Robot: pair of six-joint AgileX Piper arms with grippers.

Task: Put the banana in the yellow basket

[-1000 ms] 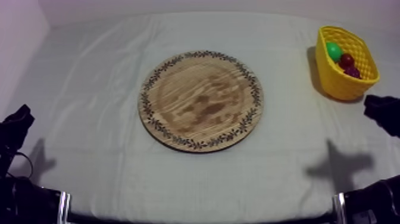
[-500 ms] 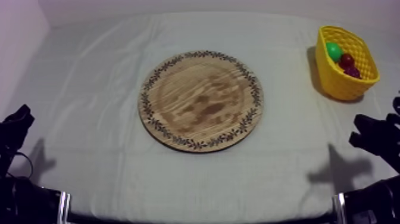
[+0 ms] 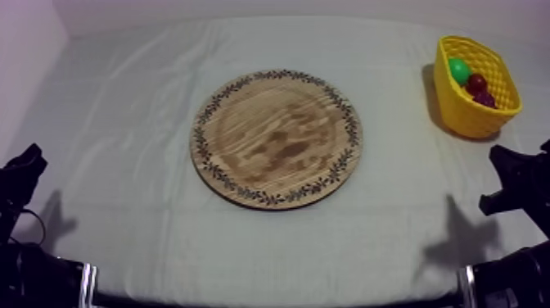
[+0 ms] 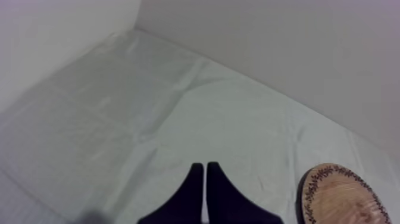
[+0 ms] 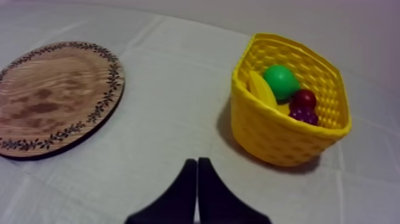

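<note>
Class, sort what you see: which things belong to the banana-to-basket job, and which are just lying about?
Job: banana, already in the yellow basket; wooden board, bare.
Lying about: pear, small red fruit, grapes, all in that basket.

L hand (image 4: 204, 171) & R hand (image 5: 197, 163) both closed, empty, low at sides.
</note>
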